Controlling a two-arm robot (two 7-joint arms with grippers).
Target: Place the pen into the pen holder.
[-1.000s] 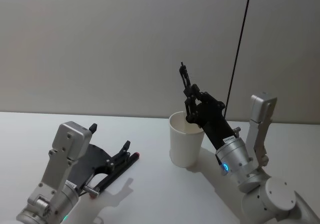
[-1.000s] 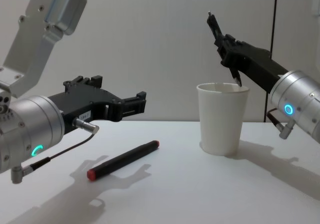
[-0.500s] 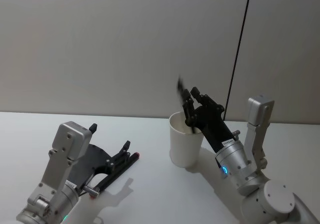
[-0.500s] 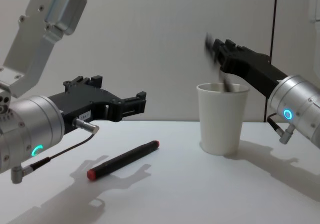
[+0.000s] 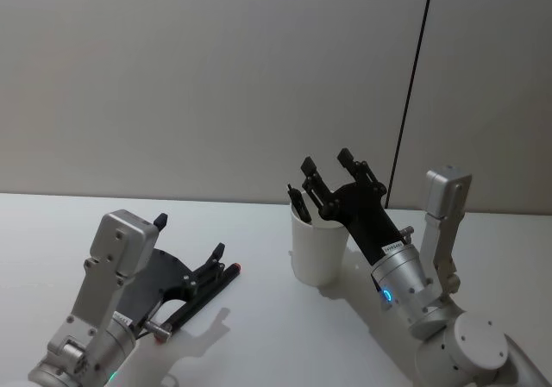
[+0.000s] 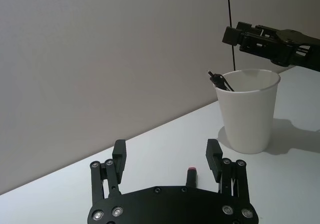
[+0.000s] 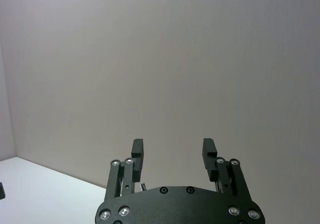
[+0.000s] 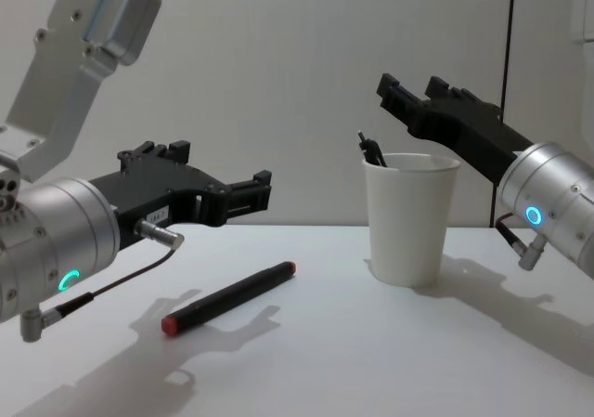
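Observation:
The pen holder (image 5: 319,251) is a white paper cup standing upright on the white table; it also shows as the pen holder (image 8: 406,220) and the pen holder (image 6: 248,112). A black pen (image 5: 297,202) leans inside it against the rim, its upper end sticking out, also seen as the pen (image 8: 371,149) and the pen (image 6: 221,81). My right gripper (image 5: 326,161) hovers open just above the cup with nothing between its fingers, as the right gripper (image 7: 173,146) and the right gripper (image 8: 408,89) confirm. My left gripper (image 5: 190,236) is open and low over the table.
A black marker with red ends (image 8: 229,297) lies on the table below the left gripper (image 8: 223,166); its red tip (image 6: 190,170) peeks between the left gripper (image 6: 166,149) fingers. A grey wall with a dark vertical seam (image 5: 414,85) stands behind.
My right gripper opened and let go of the black pen, which dropped into the cup and now leans on its rim. The cup shifted slightly left. The left arm stayed still.

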